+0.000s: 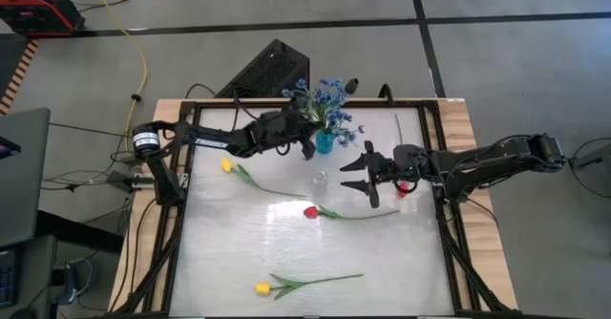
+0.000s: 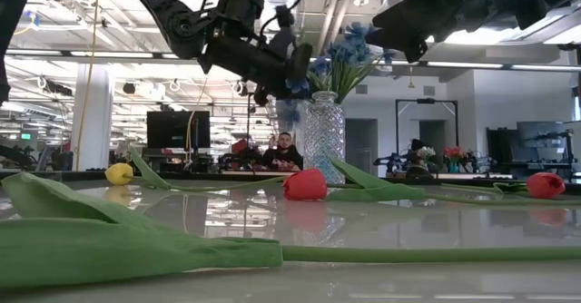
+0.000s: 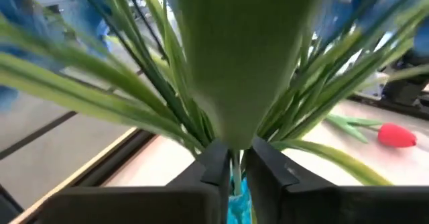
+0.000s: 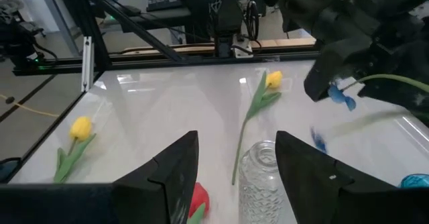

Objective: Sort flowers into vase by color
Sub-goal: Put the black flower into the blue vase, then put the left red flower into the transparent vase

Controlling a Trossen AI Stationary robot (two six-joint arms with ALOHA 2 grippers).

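My left hand [image 1: 307, 147] is right at the blue vase [image 1: 325, 143] near the far edge of the surface [image 1: 248, 252]. Its fingers [image 3: 216, 162] are almost closed, pinching a thin green stem of the blue flowers [image 1: 327, 101] just above the vase.

My right hand [image 1: 366, 174] hangs open with nothing in it, near the clear glass vase [image 1: 319, 180] and close to the blue one.

What worries me is the little blue vase. It is short and the blue flowers are tall, so I think a small sideways pull from my left hand could tip it over. If I let go too soon, the stem may slip out and flop down.

Two red tulips [image 1: 310, 211] and two yellow tulips [image 1: 226, 165] [image 1: 262, 287] lie flat on the surface. My right hand could bump the glass vase if it reaches down for a red one.
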